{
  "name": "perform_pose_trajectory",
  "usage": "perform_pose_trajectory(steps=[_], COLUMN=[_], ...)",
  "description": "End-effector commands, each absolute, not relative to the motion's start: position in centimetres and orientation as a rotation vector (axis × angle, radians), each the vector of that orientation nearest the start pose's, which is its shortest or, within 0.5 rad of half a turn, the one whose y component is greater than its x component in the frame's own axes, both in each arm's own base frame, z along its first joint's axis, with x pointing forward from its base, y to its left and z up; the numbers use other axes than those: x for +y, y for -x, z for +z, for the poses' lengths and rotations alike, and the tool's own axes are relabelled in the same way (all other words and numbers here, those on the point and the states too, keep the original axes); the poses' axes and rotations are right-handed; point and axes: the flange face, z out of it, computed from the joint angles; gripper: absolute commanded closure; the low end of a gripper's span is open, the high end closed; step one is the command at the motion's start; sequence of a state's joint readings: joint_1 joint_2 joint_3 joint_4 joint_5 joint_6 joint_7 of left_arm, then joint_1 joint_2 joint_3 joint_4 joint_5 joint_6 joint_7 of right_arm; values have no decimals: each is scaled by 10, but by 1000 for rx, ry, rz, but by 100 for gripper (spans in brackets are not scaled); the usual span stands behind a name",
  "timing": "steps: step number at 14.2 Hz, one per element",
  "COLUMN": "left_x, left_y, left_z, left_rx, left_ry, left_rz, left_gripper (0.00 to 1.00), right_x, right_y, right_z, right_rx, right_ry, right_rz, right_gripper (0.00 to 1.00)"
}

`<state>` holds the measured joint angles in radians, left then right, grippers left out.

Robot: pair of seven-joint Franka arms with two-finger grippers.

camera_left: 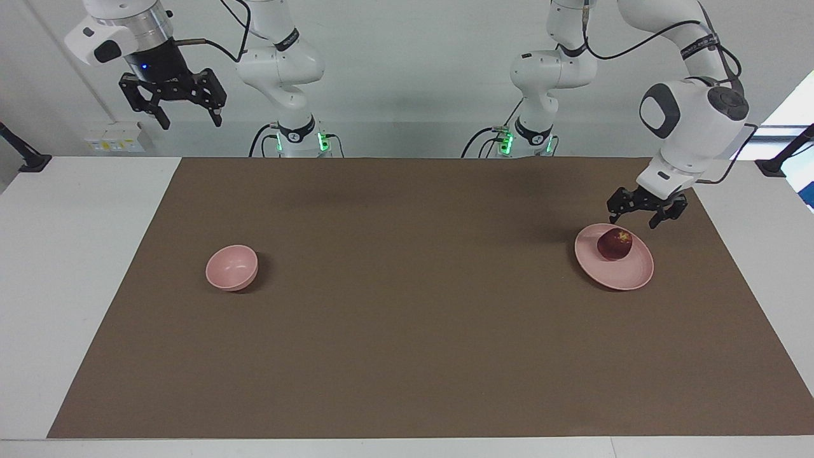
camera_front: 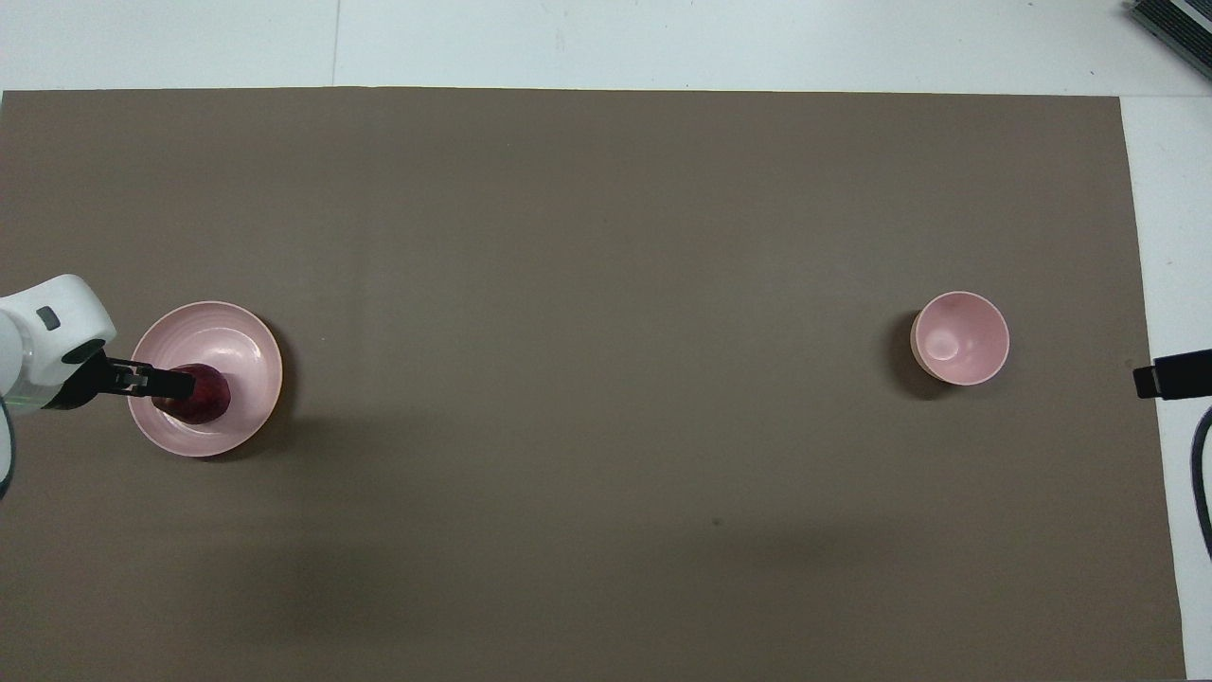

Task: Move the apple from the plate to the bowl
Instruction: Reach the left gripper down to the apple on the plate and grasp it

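The small, round, dark red apple (camera_left: pixel 615 244) with its yellowish patch lies on the flat, pale pink plate (camera_left: pixel 626 275) toward the left arm's end of the tabletop (camera_left: pixel 407 356), resting on the part of the plate nearer the robots. The left hand (camera_left: pixel 639 219) hangs just over that nearer rim, fingers spread and empty, tips pointing down at the apple — a stance that suits a grasp from above, though no contact shows yet. In the overhead view the hand (camera_front: pixel 161 383) covers part of the apple (camera_front: pixel 210 398), which only means it is raised above it.

The small, deep, pale pink bowl (camera_left: pixel 231 268) stands upright and empty toward the right arm's end, well apart from the plate — so the fruit must cross most of the brown mat (camera_left: pixel 407 191). The right hand (camera_left: pixel 189 114) waits high above the white edge of the tabletop at its own end, fingers likewise spread, holding nothing.

Nothing lies on the mat between plate and bowl. The likeliest trouble is the apple's roundness: it may roll on the shallow plate if nudged off-centre.
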<state>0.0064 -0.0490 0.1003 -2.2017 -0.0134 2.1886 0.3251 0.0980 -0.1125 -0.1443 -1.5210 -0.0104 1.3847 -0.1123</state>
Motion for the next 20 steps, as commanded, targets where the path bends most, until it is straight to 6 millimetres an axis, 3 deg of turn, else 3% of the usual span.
perform_pose_trajectory(steps=[1, 4, 6, 11, 12, 14, 16, 20], left_x=[62, 64, 68, 68, 68, 68, 68, 64], left_y=[-518, -524, -515, -508, -507, -507, -508, -512], left_z=[372, 347, 334, 330, 329, 329, 330, 337], left_rx=[340, 330, 317, 306, 302, 302, 302, 309], left_ry=[3113, 3107, 3107, 3114, 3116, 3117, 3116, 3112], left_rz=[-128, -143, -147, -122, -120, -113, -118, -144], left_gripper=[0, 0, 0, 0, 15, 62, 97, 100], right_x=[-35, -34, -35, -35, -35, -35, -35, -33], right_y=[-491, -492, -491, -491, -491, -491, -491, -492], right_z=[689, 689, 689, 689, 689, 689, 689, 691], right_rx=[-134, -136, -134, -134, -134, -134, -134, -136], right_ry=[3119, 3118, 3118, 3118, 3119, 3118, 3119, 3118], right_rz=[28, 28, 28, 28, 28, 28, 28, 28], right_gripper=[0, 0, 0, 0, 0, 0, 0, 0])
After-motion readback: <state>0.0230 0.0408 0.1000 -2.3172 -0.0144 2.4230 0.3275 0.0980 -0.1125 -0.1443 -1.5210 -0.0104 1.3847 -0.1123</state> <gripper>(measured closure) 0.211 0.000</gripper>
